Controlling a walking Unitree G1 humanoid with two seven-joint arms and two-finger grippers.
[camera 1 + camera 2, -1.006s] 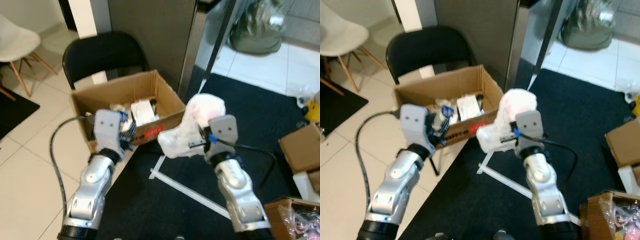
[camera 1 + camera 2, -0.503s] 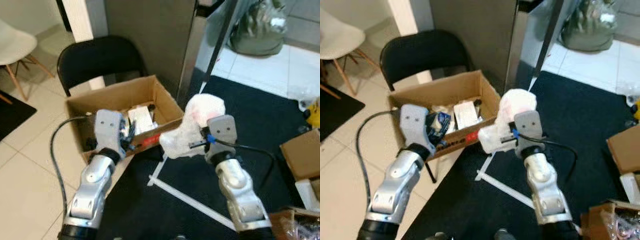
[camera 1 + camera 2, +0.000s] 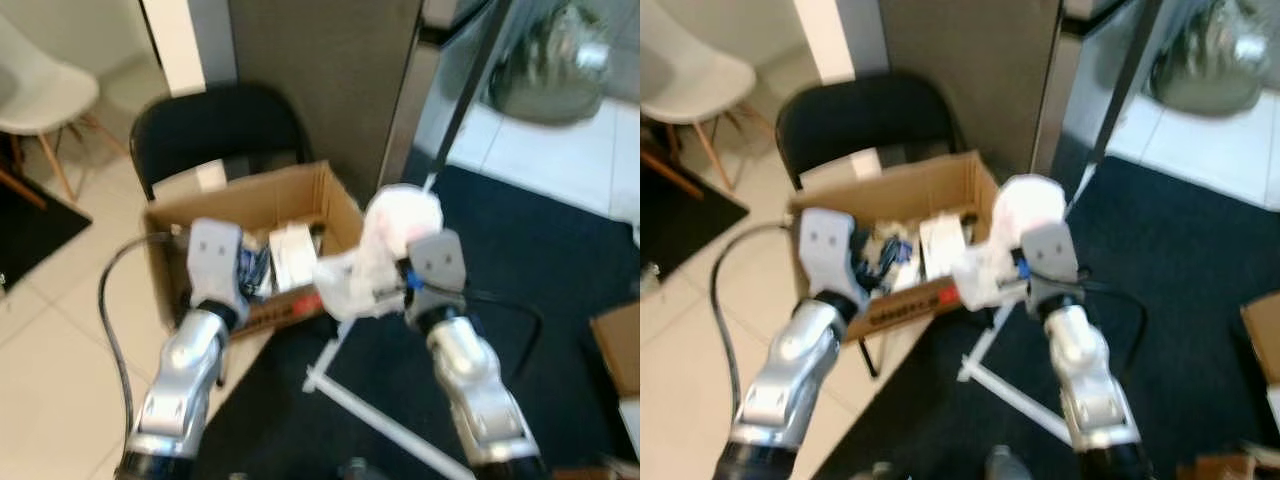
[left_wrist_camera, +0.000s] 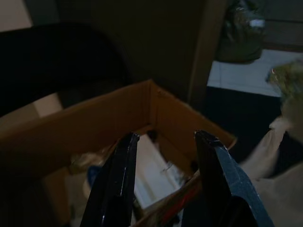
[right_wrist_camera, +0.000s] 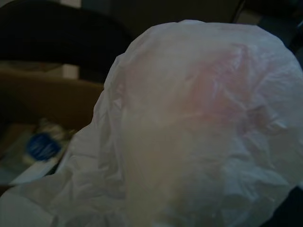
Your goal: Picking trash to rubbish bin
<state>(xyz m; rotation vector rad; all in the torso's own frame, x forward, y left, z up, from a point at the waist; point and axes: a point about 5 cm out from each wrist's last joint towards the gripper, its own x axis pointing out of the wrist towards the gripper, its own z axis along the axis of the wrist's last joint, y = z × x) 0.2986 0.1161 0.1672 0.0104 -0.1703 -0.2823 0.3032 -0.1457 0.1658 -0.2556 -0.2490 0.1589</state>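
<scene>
1. The cardboard box sits on the black chair, open-topped, with a grey wall just behind.
2. The right gripper is clamped on the white bag at the box's right edge; its long axis is nearly level.
3. The left gripper, fingers apart, hovers at the front rim.

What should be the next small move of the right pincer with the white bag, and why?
Probably carry it a little further left, over the cardboard box. The right pincer holds the white plastic bag beside the box's right wall, not yet above its opening.
</scene>
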